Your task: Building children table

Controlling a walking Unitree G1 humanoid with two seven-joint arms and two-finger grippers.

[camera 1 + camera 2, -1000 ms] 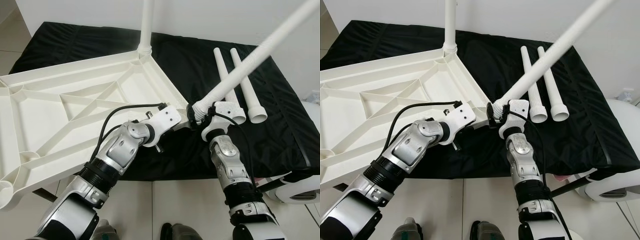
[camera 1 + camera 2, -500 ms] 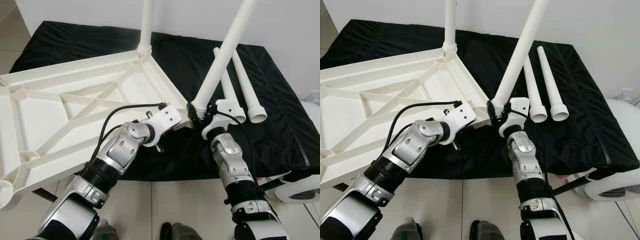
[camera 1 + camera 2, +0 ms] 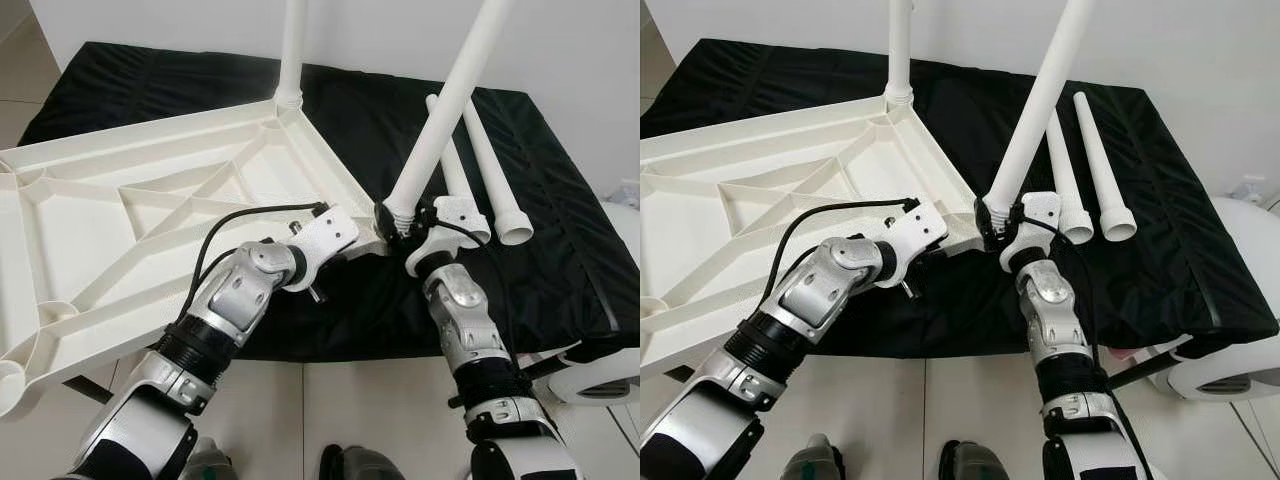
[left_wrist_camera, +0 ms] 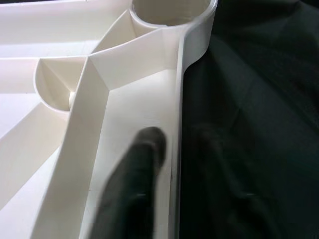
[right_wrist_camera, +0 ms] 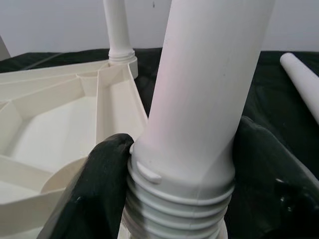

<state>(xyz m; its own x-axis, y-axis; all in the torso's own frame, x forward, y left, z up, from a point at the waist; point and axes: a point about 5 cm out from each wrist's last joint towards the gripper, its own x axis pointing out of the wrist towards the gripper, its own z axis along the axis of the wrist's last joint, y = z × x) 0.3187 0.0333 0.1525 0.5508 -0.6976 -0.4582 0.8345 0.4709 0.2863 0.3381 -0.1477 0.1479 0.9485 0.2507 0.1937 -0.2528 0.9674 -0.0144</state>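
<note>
**Q.** Which step do I have in hand, and what do the grippers hold?

**A.** I am seating the second leg. My right gripper (image 3: 400,222) is clamped on the leg in hand (image 3: 446,108) just above its threaded collar, one black finger (image 5: 94,184) on each side. The collar is at the near corner socket (image 4: 168,11) of the upturned tabletop (image 3: 150,220); whether the thread has caught I cannot tell, and the leg leans away from vertical.

**Q.** And the left side?

**A.** My left gripper (image 3: 368,247) stands open astride the rim of the tabletop beside that socket, one finger (image 4: 134,184) inside the rim and the other outside on the black cloth (image 3: 560,240).

**Q.** What does the next move call for?

**A.** As I judge it, bringing the leg upright over the socket, then turning it down the thread while the left holds the panel firm.

**Q.** What lies beyond?

**A.** One fitted leg (image 3: 293,50) stands at the far corner; two spare legs (image 3: 495,170) lie side by side on the cloth to my right.
</note>
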